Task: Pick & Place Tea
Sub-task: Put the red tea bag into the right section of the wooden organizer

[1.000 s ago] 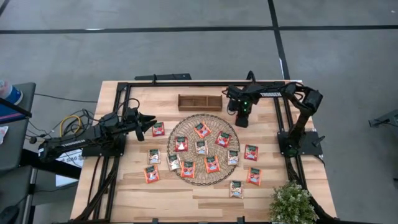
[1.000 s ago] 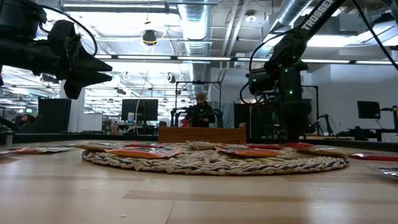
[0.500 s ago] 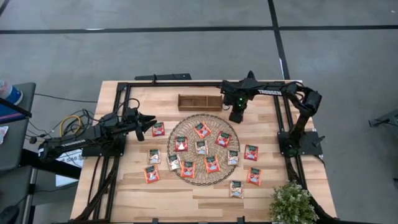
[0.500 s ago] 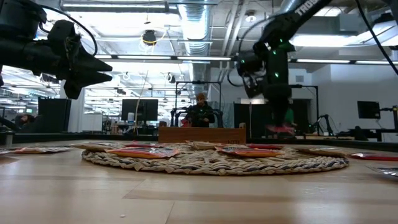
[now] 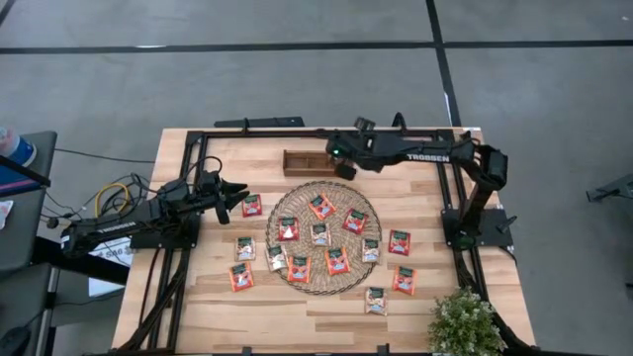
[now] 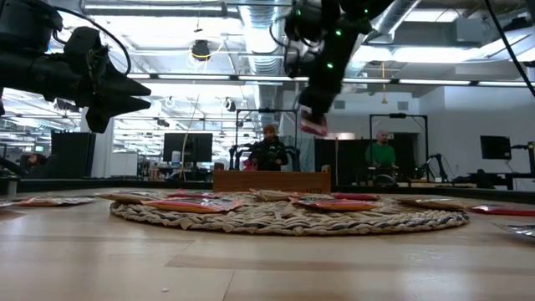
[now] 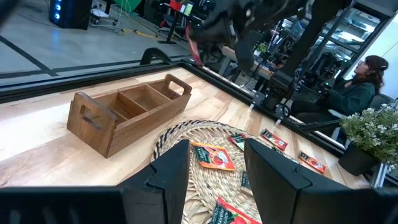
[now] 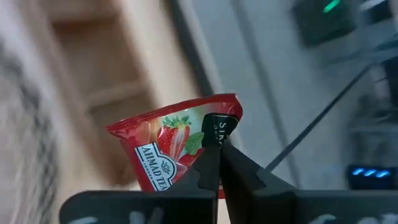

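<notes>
Only the right wrist view shows the grasp plainly: the right gripper [image 8: 219, 163] has its dark fingers pinched together on the edge of a glossy red sachet [image 8: 177, 146], crumpled, printed with strawberries and a dark green patch. In the low view that sachet [image 6: 313, 124] hangs clear above the wooden tray [image 6: 272, 180], which the high view places near the table's far edge, with the right gripper [image 5: 343, 166] over the tray's right end.

Near to far on the pale plank table [image 5: 297, 326]: a small potted plant [image 5: 465, 324] stands at the near right corner; loose flat square sachets [image 5: 240, 277] lie on bare wood off both sides of the round mat [image 5: 297, 287], a coarse woven coil that carries several more. Beyond it sits the brown tray, shown in the left wrist view as a long box [image 7: 127, 113] with three compartments and cut-out handles.

The left gripper [image 5: 234, 194] hovers near the table's left edge, fingers [image 7: 168, 171] spread apart and holding nothing. People appear in the room beyond.
</notes>
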Controlling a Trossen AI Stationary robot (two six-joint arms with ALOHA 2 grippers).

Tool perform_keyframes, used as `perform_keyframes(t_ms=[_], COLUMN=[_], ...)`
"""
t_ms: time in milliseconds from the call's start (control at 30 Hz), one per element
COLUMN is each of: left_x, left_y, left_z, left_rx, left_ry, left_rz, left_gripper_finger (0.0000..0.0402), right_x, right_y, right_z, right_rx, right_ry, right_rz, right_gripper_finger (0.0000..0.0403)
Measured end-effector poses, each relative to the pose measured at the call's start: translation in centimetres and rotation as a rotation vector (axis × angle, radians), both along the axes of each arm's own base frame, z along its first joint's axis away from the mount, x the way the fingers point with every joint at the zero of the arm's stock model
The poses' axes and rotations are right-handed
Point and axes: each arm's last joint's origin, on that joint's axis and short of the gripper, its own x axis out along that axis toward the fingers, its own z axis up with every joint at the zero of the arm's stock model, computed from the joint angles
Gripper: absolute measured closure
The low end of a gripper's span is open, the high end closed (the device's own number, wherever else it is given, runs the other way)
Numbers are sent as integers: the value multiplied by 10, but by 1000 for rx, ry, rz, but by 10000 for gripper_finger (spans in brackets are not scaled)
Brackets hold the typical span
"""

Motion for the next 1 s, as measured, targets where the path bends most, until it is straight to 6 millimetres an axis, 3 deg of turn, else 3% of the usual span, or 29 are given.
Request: perform_keyframes(t_ms=[167,333,733,900,1000], left_x=[0,0,0,0,0], left_y=[0,0,0,0,0], left_z=[0,0,0,1,1], left_rx=[0,0,1,1,1], left_ry=[0,0,-5,-6,-6], left_rz=[0,0,0,1,1], left_gripper_finger=[256,256,256,256,256], right_x=[11,11,36,41,41], right_y=[2,0,-1,-2,-1], right_z=[11,12,-57,-78,-80], right_rx=[-186,-220,-236,-231,-226], right_ry=[-56,-57,125,156,152], right_rz=[-31,-53,-67,-83,-94], right_gripper_finger=[402,402,403,403,403])
